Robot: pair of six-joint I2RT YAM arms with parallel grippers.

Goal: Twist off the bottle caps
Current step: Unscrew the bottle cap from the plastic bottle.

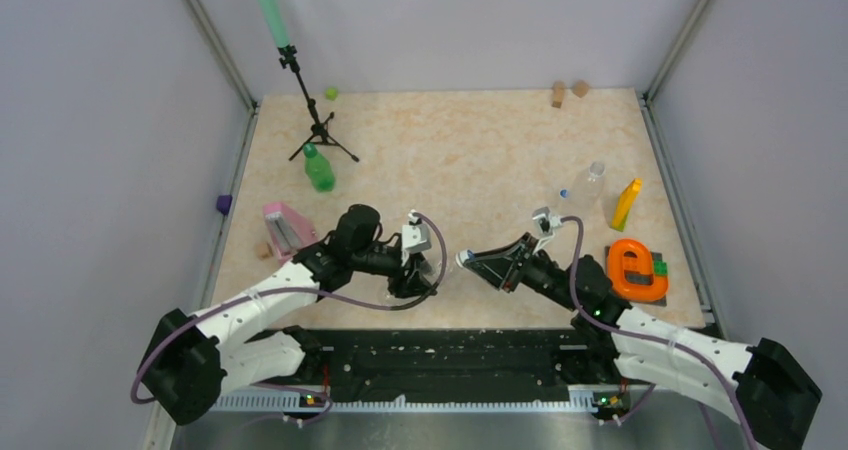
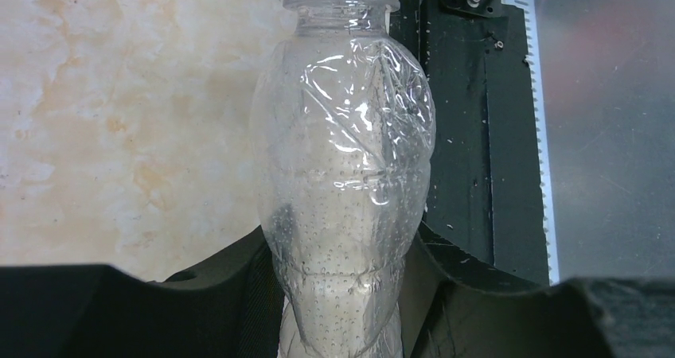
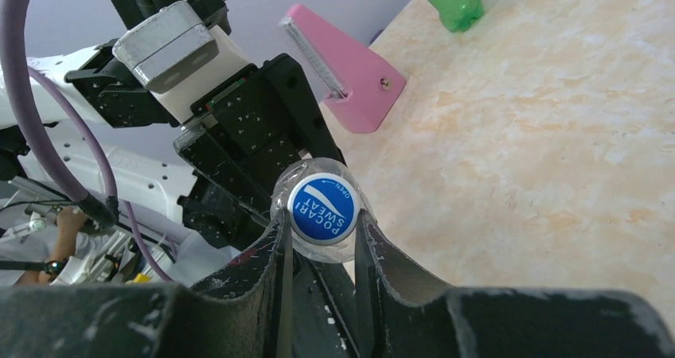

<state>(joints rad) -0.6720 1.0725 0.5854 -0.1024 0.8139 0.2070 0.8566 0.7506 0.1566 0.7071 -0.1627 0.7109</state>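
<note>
A clear bottle (image 2: 344, 159) is held off the table between my two arms, near the front edge. My left gripper (image 2: 342, 290) is shut on its lower body, one finger on each side. The bottle's blue cap (image 3: 322, 208) reads POCARI SWEAT, and my right gripper (image 3: 322, 227) is shut on it, the fingertips pressing its rim from both sides. From above, the left gripper (image 1: 428, 275) and right gripper (image 1: 468, 260) meet nose to nose. A green bottle (image 1: 319, 168) stands at the back left. Another clear bottle (image 1: 585, 185) stands at the right.
A pink wedge (image 1: 285, 227) lies beside my left arm. A tripod (image 1: 315, 120) stands behind the green bottle. A yellow block (image 1: 626, 203) and an orange ring-shaped piece (image 1: 635, 270) sit at the right. Two wooden blocks (image 1: 558, 94) and a lime lump (image 1: 331, 94) lie by the back wall.
</note>
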